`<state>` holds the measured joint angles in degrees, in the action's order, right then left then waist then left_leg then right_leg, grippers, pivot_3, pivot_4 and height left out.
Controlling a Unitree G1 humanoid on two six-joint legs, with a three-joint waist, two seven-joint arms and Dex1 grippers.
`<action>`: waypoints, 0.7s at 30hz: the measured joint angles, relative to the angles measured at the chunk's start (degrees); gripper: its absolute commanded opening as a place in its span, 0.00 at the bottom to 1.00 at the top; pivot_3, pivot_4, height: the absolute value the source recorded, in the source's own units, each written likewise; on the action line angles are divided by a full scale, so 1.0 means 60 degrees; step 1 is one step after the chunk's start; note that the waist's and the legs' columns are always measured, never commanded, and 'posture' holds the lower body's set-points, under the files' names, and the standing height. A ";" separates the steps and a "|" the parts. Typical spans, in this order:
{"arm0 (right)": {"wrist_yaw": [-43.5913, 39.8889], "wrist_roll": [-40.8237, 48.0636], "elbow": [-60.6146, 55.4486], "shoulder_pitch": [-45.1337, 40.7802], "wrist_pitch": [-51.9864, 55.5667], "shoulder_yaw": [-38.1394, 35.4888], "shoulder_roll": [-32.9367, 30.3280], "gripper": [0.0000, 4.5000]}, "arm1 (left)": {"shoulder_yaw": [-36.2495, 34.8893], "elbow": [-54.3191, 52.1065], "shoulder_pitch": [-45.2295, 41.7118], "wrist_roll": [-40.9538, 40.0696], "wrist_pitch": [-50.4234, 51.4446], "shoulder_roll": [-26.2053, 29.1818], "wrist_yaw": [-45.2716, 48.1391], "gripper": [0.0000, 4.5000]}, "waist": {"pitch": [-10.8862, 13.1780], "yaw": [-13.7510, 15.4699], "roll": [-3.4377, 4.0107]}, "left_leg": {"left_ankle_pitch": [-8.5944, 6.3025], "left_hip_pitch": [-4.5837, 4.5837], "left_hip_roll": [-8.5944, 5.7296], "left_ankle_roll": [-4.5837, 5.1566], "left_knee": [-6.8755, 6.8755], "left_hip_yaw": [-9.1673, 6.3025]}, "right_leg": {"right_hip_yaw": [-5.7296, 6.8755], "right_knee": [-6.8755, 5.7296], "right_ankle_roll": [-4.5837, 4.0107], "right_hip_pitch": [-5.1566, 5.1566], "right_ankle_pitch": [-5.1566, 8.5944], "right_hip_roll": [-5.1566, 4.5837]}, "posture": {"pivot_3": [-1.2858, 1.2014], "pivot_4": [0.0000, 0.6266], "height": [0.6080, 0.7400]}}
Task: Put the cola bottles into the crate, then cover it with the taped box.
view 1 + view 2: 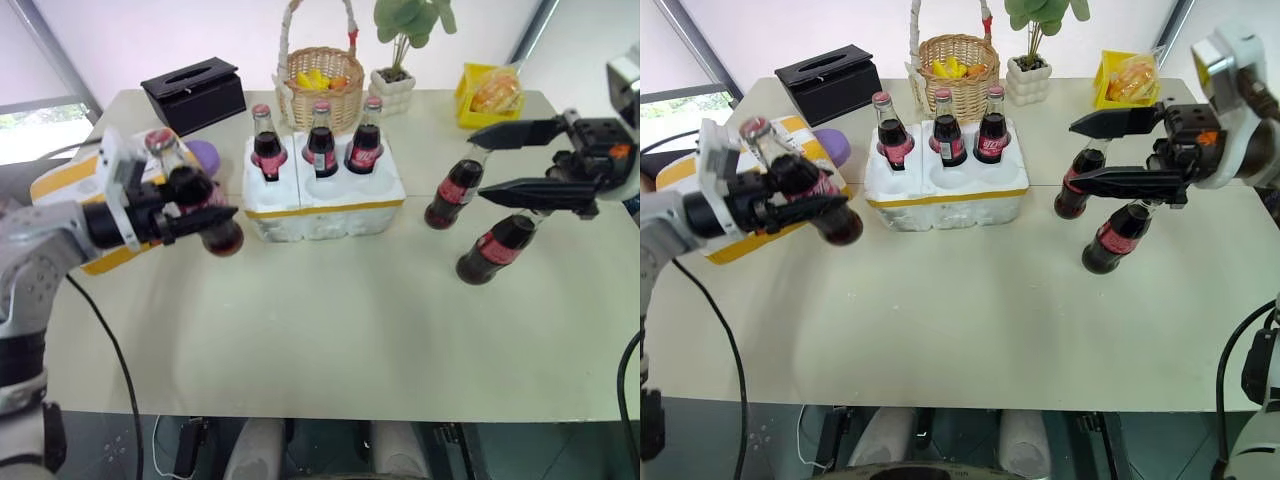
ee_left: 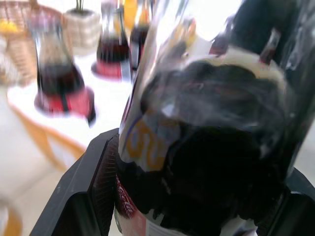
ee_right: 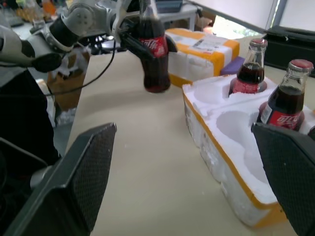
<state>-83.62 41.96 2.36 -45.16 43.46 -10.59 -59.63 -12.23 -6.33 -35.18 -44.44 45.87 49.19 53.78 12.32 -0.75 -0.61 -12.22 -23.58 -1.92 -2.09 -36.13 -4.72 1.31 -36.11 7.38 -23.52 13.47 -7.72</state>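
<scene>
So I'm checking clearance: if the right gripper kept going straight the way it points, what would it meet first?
Probably the crate: the open right gripper aims toward it, though it may pass above.

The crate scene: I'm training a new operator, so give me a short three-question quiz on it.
1. How many cola bottles stand in the crate?
2. True or false: the left claw grips a bottle clear of the table.
3. The right claw is: A) shut on a bottle, B) open near two standing bottles, C) on the taped box.

Key: 1. Three. 2. True. 3. B.
</scene>
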 measured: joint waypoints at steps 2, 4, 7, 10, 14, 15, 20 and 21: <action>0.0102 0.0047 -0.0125 0.0155 -0.0006 -0.0077 0.0007 1.00 | 0.0331 0.0442 -0.0791 0.0048 0.0036 -0.0152 0.0056 0.62 | 0.0000 -0.0025 0.0000 | 0.0000 -0.0001 0.0000 0.0000 0.0003 0.0002 | -0.0001 0.0002 0.0001 -0.0004 0.0000 0.0000 | 0.52 0.24 1.00; 0.0215 0.0116 -0.0308 0.0363 -0.0022 -0.0210 0.0011 1.00 | 0.0660 0.1018 -0.1494 0.0275 -0.0023 -0.0302 0.0210 0.62 | 0.0001 -0.0041 -0.0001 | 0.0000 -0.0001 0.0000 0.0000 0.0003 0.0002 | -0.0001 0.0001 0.0001 -0.0003 0.0000 0.0001 | 0.52 0.24 1.00; 0.0399 0.0237 -0.0511 0.0665 -0.0021 -0.0357 0.0017 1.00 | 0.1012 0.2061 -0.2254 0.0762 -0.0269 -0.0534 0.0407 0.62 | 0.0001 -0.0048 -0.0001 | 0.0001 0.0000 0.0001 0.0001 -0.0001 0.0002 | -0.0001 -0.0003 0.0001 -0.0003 0.0000 0.0004 | 0.52 0.24 1.00; 0.0582 0.0369 -0.0771 0.0953 -0.0011 -0.0554 0.0024 1.00 | 0.1411 0.3071 -0.2711 0.1402 -0.0763 -0.0824 0.0676 0.62 | 0.0002 -0.0027 -0.0002 | 0.0001 0.0000 0.0001 0.0000 -0.0005 0.0002 | -0.0002 -0.0003 0.0002 0.0000 -0.0001 0.0003 | 0.52 0.24 1.00; 0.0836 0.0616 -0.1030 0.1161 0.0081 -0.0793 0.0022 1.00 | 0.1809 0.4282 -0.3199 0.2040 -0.1563 -0.1415 0.1081 0.62 | 0.0006 0.0006 -0.0010 | 0.0001 -0.0004 0.0000 0.0000 -0.0008 0.0002 | -0.0002 0.0001 0.0004 0.0000 -0.0003 0.0001 | 0.52 0.24 1.00; 0.0904 0.0673 -0.1076 0.1180 0.0119 -0.0841 0.0023 1.00 | 0.1843 0.4552 -0.3398 0.2190 -0.1753 -0.1562 0.1150 0.62 | 0.0006 0.0021 -0.0010 | 0.0001 -0.0004 0.0000 0.0000 -0.0010 0.0001 | -0.0002 0.0001 0.0005 0.0001 -0.0003 0.0001 | 0.52 0.24 1.00; 0.1121 0.0833 -0.1259 0.1398 0.0214 -0.0952 0.0022 1.00 | 0.1870 0.5934 -0.4090 0.2806 -0.2431 -0.2137 0.1263 0.62 | 0.0007 0.0014 -0.0013 | 0.0001 -0.0004 -0.0002 0.0000 -0.0012 0.0001 | -0.0002 0.0000 0.0011 0.0002 -0.0007 -0.0001 | 0.52 0.24 1.00; 0.1154 0.0881 -0.1272 0.1403 0.0217 -0.0956 0.0022 1.00 | 0.1882 0.6197 -0.4219 0.2956 -0.2590 -0.2255 0.1284 0.62 | 0.0007 0.0009 -0.0013 | 0.0002 -0.0004 -0.0002 0.0000 -0.0012 0.0001 | -0.0002 0.0000 0.0012 0.0002 -0.0007 -0.0001 | 0.52 0.24 1.00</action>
<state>-76.69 47.24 -5.27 -36.74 44.76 -16.32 -59.50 -0.94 30.85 -60.49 -26.70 30.33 35.66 61.48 12.36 -0.69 -0.69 -12.21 -23.61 -1.93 -2.10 -36.20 -4.71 1.30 -36.11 7.45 -23.51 13.43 -7.73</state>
